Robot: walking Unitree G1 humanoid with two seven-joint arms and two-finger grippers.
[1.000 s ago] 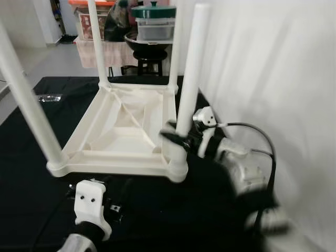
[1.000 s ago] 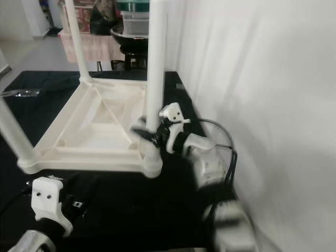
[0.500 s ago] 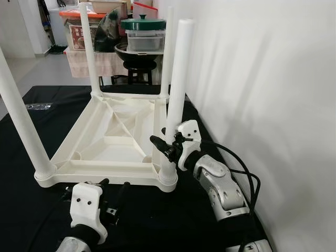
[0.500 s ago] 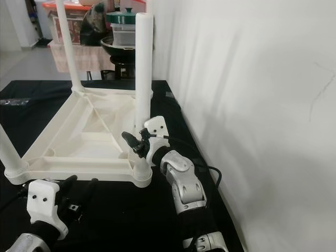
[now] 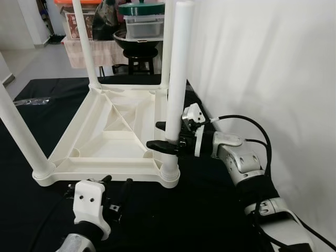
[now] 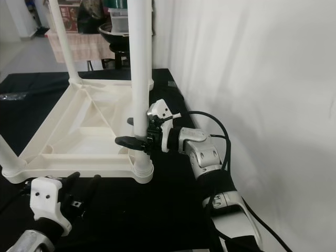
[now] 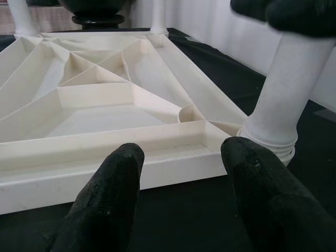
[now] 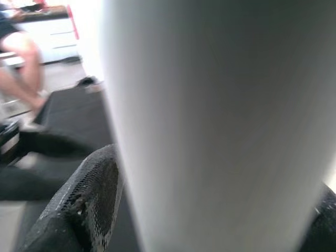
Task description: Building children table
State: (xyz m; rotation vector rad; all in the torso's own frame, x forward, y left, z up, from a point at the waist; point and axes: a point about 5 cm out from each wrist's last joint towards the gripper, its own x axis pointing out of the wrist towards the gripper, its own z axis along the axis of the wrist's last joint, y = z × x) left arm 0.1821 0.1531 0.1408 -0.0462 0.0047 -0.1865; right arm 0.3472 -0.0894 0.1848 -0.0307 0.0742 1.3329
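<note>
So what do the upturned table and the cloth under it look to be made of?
The table looks like moulded cream-white plastic, semi-matte: ribbed underside, tubular legs seated in corner sockets. The right hand straddles one leg. The cloth underneath appears to be black matte fabric, though weave is unclear.

A black mat [image 5: 47, 100] is spread out over a table top. A white curtain [image 5: 262, 68] is hung along the right side and reaches down to the mat's edge. A small shiny clear wrapper [image 5: 32, 101] is seen lying on the mat at the far left. Behind the mat, a black stool [image 5: 140, 60] is placed, and a big dark bowl [image 5: 137, 43] is set on it — on top of that, a clear box with a green lid [image 5: 144, 9] is stacked. Beside the stool, a box [image 5: 83, 26] is covered partly by a pale cloth [image 5: 97, 52]. A grey floor [image 5: 29, 65] is seen further back.
</note>
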